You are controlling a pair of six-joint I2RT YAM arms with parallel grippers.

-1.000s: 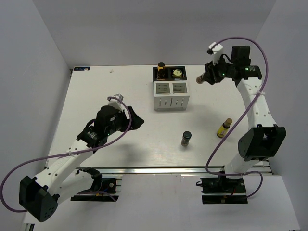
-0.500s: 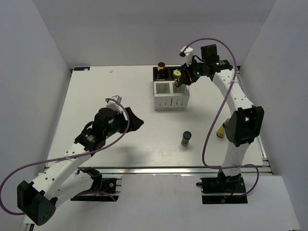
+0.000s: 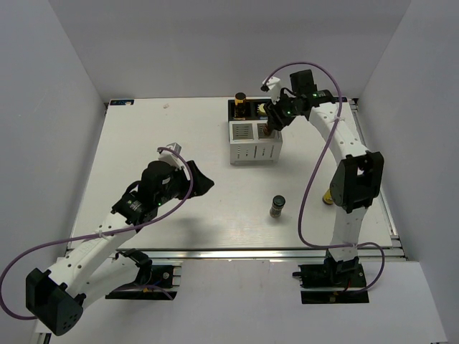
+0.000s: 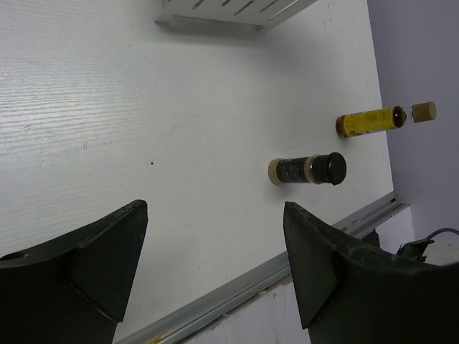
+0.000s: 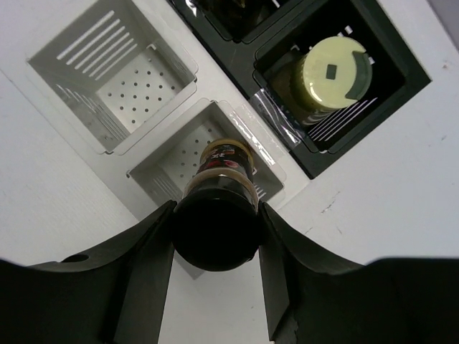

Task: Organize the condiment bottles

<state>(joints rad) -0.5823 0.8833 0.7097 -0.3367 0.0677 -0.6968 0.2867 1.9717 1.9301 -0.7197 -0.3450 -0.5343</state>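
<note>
The right gripper has swung in from open air right of the rack a second ago, past the rack's rear right corner, and now hangs over its front right white compartment. Its fingers clamp the black cap of the brown bottle, which slants down with its foot at the mouth of that compartment. Whether it touches the perforated floor cannot be told. The right arm reaches forward and bends left over the rack, with the wrist slanting down.

In the black compartment just behind sits the cream-lidded bottle, and the yellow-and-brown bottle stands in the rear left one.

The left gripper has barely shifted. Its fingers are spread apart with nothing between them, above the table left of centre, on a low arm stretched forward and right. Beyond it the dark green bottle stands alone on the table near the front edge, with the yellow bottle near it, further right.
</note>
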